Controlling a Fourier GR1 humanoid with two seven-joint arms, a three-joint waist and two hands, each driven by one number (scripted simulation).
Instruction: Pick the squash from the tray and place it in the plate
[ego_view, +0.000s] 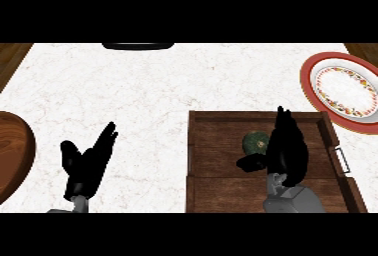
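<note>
Counter (148, 90): white, with faint reddish-grey veining.
Tray (221, 124): dark brown wood, grain running in planks.
Squash (255, 141): dark green, apparently with paler mottling; the view is too poor to confirm this.
Plate (307, 82): red outer rim and white centre, with a ring of orange, red and yellow ornament between them.
Left hand (85, 162) and right hand (286, 150): black.
Right forearm (295, 201): grey.
Round board (11, 155) at the left edge: reddish-brown, with darker wood-grain streaks.

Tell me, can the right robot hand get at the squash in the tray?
Probably yes: the right robot hand is open right beside the squash in the tray, with nothing between them.
</note>
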